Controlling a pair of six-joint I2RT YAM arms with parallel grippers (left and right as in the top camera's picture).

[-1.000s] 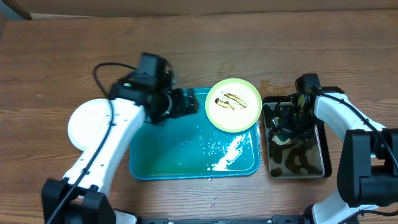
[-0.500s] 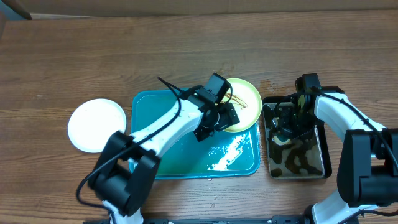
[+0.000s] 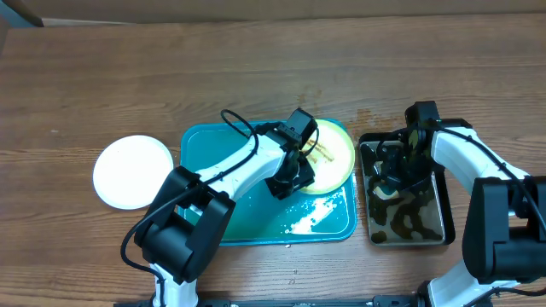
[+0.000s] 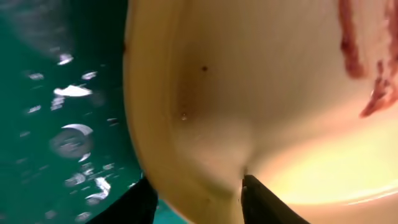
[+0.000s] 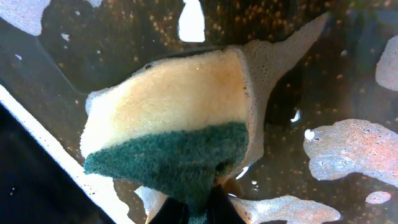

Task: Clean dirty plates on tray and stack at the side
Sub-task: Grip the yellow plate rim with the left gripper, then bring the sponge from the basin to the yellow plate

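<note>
since a second ago the left gripper has swung across the tray to the yellow-green plate at its right end, closing on the rim, likely to steady it. right gripper pinches the sponge in the black pan, soaking it. farther left, a white plate sits on the surface.

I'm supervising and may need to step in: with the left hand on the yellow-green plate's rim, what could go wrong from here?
The left hand is closing on only the rim of the yellow-green plate, over a wet tray; the plate could slip or tip out.
The sauce smears sit away from that grip, so wiping pressure might lever it loose.
The soaked sponge in the right hand may drip on the way from the pan.
</note>
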